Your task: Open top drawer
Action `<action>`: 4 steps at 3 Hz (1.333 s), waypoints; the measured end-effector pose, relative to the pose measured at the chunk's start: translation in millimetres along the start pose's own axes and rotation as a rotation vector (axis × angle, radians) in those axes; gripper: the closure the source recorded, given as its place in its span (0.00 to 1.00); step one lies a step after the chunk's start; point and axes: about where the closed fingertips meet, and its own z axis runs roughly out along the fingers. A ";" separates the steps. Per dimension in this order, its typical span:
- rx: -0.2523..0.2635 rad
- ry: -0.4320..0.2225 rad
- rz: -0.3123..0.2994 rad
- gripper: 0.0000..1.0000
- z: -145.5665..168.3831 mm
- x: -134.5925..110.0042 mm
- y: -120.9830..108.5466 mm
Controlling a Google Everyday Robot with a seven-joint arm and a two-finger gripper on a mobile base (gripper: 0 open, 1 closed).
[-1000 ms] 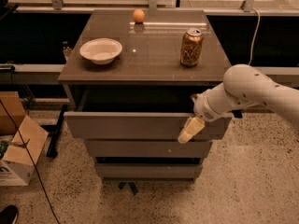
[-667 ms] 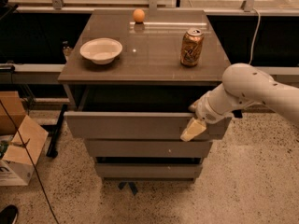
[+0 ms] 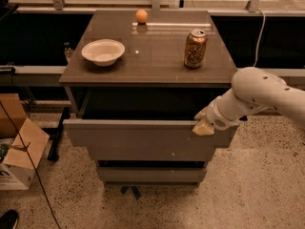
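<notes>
The top drawer [image 3: 138,140] is a plain grey flat front without a handle. It stands pulled out from the cabinet, with a dark gap behind its top edge. My gripper [image 3: 204,126] is at the right end of the drawer front's top edge, touching it. The white arm [image 3: 259,97] reaches in from the right. A shorter grey drawer front [image 3: 152,174] shows below it, closed.
On the cabinet top [image 3: 157,68] are a white bowl [image 3: 103,51], a soda can [image 3: 195,48] and an orange ball [image 3: 141,16]. An open cardboard box [image 3: 19,151] stands on the floor at left, with a thin cable beside it. A dark railing runs behind.
My gripper has moved down to the top right edge of the drawer front. The drawer front looks slightly further out.
</notes>
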 end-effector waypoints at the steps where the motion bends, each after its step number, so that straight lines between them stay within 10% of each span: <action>1: 0.000 0.000 0.000 0.91 -4.2 -2.1 -0.2; 4: -0.014 0.014 -0.045 0.20 -8.6 -7.5 0.3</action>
